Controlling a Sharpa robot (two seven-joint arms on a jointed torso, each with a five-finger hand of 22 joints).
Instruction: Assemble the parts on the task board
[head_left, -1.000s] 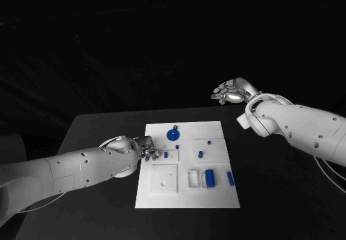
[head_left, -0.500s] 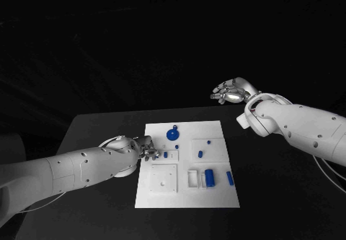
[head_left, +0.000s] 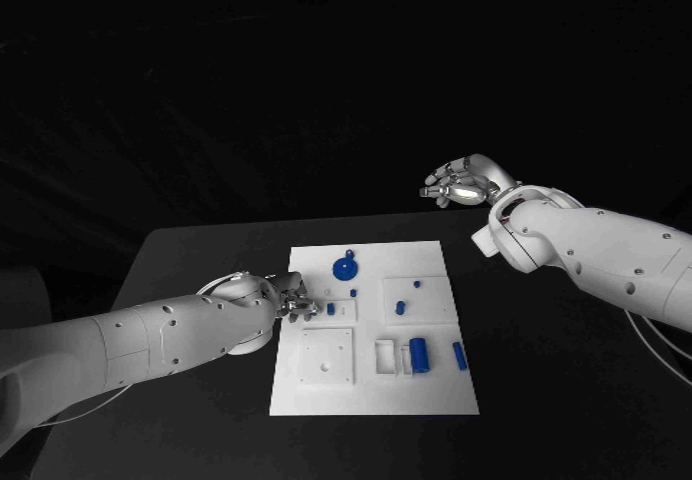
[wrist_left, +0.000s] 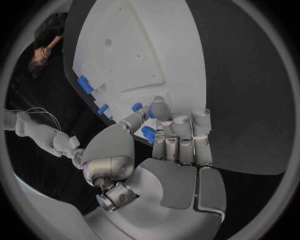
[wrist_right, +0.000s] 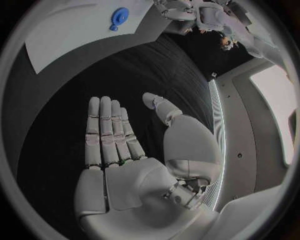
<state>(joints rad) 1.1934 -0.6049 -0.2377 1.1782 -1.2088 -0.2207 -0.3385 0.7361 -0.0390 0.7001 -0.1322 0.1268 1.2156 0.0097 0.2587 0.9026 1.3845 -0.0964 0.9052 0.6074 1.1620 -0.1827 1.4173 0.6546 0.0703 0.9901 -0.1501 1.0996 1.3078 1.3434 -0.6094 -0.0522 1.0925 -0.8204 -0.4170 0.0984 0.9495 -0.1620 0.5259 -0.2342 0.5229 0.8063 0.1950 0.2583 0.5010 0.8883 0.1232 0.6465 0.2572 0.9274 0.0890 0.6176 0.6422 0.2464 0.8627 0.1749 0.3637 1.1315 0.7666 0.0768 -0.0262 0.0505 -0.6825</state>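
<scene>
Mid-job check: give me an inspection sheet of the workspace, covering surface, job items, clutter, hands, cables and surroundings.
Surface: black table, mostly bare.
Job's things: white task board at centre; round blue part near its far edge, long blue parts towards its near right.
Clutter: nothing seen.
Hands: left hand at the board's left edge, fingers on a small blue part; right hand raised beyond the table's far right, open and flat.
Cables: thin cable beside the right arm.
Surroundings: dark.
</scene>
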